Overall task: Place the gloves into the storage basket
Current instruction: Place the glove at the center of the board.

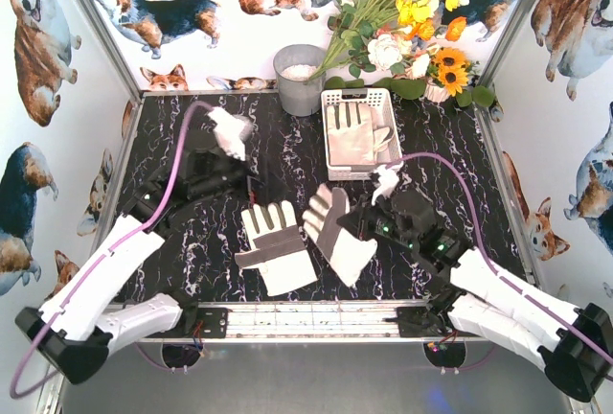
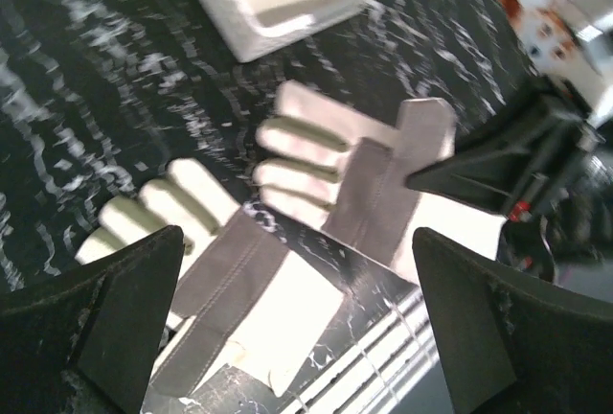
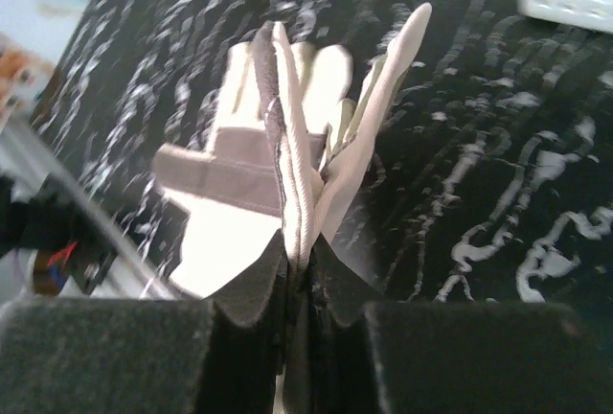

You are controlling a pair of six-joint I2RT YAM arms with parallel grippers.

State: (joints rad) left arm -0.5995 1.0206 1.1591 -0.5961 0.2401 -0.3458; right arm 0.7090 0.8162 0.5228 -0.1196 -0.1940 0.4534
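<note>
The white slotted storage basket (image 1: 335,100) stands at the back centre with cream gloves (image 1: 352,136) lying in it. One grey-panelled glove (image 1: 275,241) lies flat on the black marbled table. A second grey-panelled glove (image 1: 335,232) is beside it on the right, tilted up. My right gripper (image 1: 359,229) is shut on this glove's cuff edge (image 3: 297,194), and the glove slants down from the jaws (image 3: 306,270). My left gripper (image 1: 239,182) is open and empty above the table. Its view shows both gloves (image 2: 220,270) (image 2: 374,179) and the basket (image 2: 244,35).
A grey metal bucket (image 1: 299,79) stands left of the basket. A bunch of artificial flowers (image 1: 402,21) leans over the back right. A metal rail (image 1: 316,318) runs along the near table edge. Corgi-print walls enclose the table.
</note>
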